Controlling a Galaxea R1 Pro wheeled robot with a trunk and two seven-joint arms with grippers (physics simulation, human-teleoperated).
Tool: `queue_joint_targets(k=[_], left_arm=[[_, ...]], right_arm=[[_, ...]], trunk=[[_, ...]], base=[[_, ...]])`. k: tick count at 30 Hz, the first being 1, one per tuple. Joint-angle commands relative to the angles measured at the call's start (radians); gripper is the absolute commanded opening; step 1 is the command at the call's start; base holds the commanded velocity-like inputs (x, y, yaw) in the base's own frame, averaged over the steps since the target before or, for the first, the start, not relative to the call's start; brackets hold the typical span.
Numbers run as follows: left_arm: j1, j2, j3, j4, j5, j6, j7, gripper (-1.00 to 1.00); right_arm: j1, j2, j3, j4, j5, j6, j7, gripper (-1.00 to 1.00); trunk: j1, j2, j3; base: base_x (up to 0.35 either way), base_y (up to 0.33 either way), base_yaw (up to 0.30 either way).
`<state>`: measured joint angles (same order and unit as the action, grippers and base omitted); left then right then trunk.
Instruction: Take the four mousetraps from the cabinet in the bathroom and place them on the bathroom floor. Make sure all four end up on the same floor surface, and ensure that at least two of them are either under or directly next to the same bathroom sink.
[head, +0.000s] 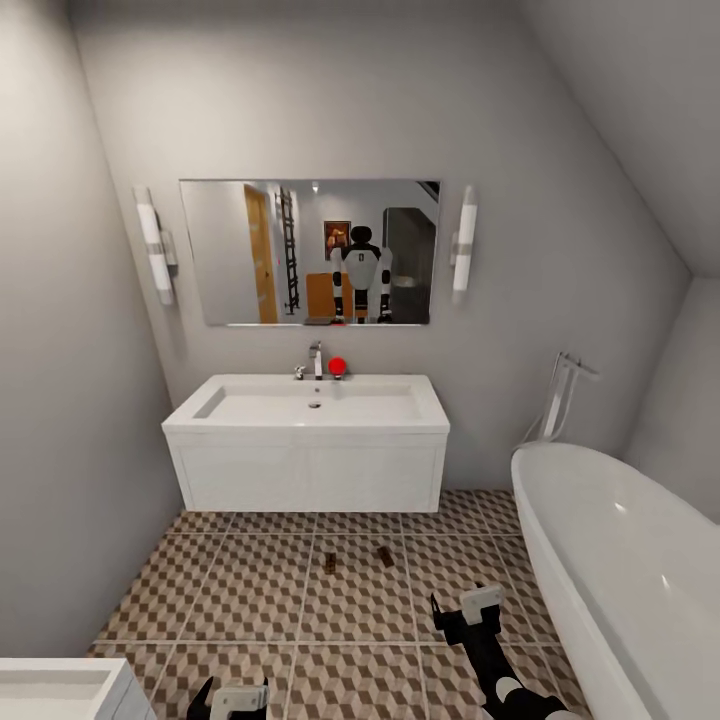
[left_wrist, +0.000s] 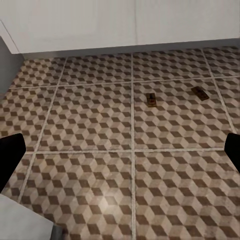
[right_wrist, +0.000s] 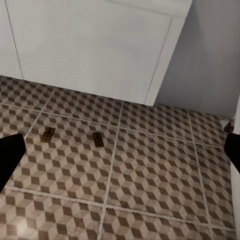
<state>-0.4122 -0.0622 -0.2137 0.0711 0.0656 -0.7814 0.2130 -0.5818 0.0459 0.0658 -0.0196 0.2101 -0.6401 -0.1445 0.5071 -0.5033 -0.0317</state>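
Grey walls close in around me, and the largest thing ahead is the white oval bathtub (head: 625, 570) along the right side of the head view, with a chrome filler standing at its far end. Next in size is the bathroom sink (head: 308, 440), one long white wall-hung unit with a chrome tap (head: 316, 360) and a small red object beside the tap; above it hang a mirror (head: 310, 252), which reflects my robot, and two tube lamps, one on each side.

Under all of it runs the bathroom floor (head: 240, 590), its tiles printed with brown, beige and white cubes.

My right arm reaches forward and low over the tiles near the tub, forearm rising toward the right gripper (head: 462, 612), whose dark fingers and pale wrist block I see in the head view. Its right wrist view shows a black fingertip at each side edge with bare floor between, so the jaws stand wide apart and hold nothing. My left gripper (head: 232, 697) sits lower, at the bottom edge of the head view; its own camera likewise shows the fingertips spread to each side and nothing between them.

I count two mousetraps on the tiles, just in front of the sink unit and near each other without touching. The left one (head: 330, 563) has its long axis running roughly toward the sink; the right one (head: 385, 556) lies angled a little off that line.
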Motion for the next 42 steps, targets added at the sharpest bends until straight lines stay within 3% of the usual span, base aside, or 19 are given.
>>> queue_joint_targets(k=[1, 15, 42], left_arm=[[-0.002, -0.001, -0.009, 0.004, 0.007, -0.006, 0.003, 1.00], [-0.002, -0.001, -0.008, 0.004, 0.007, -0.006, 0.002, 1.00], [-0.002, -0.001, -0.008, 0.004, 0.007, -0.006, 0.003, 1.00]], right_arm=[[-0.001, 0.000, 0.006, 0.001, 0.006, -0.001, -0.010, 1.00], [-0.001, 0.000, 0.006, 0.001, 0.006, -0.001, -0.010, 1.00], [-0.001, 0.000, 0.006, 0.001, 0.006, -0.001, -0.010, 1.00]], trunk=[[-0.003, 0.005, 0.001], [-0.057, 0.103, 0.045], [-0.057, 0.103, 0.045]], base=[[0.000, 0.000, 0.000], [0.000, 0.000, 0.000], [0.000, 0.000, 0.000]])
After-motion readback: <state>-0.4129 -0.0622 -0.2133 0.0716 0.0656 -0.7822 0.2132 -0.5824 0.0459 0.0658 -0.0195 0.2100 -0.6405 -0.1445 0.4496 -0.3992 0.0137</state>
